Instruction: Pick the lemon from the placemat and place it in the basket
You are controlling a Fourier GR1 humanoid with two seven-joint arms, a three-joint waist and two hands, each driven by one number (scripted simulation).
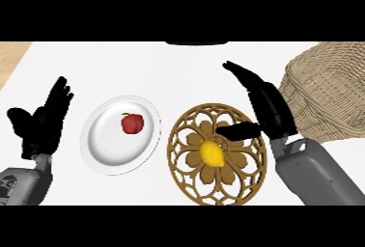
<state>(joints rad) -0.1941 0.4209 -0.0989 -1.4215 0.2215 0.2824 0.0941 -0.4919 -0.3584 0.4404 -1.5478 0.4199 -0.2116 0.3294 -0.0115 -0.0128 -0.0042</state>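
Right hand point(269, 108) open and released: fingers straight, pointing toward the far left of the counter point(178, 67), thumb spread sideways to the left. Hangs over the upper right rim of the placemat point(192, 141), thumb tip near the lemon point(212, 153) but grasping nothing; cannot tell whether touching the mat. Lemon yellow, lying in the middle of the round brown openwork placemat, not yet lifted. Woven basket point(328, 101) at the far right, just beside the right hand and apart from the placemat. Left of the placemat, close to it, a white plate point(107, 152) with a small red fruit point(132, 123) on its upper part. Left hand point(39, 125) resting at the left edge of the view, also open, fingers up, holding nothing. Everything on a white counter, with a strip of light wood point(13, 50) at the far left corner.
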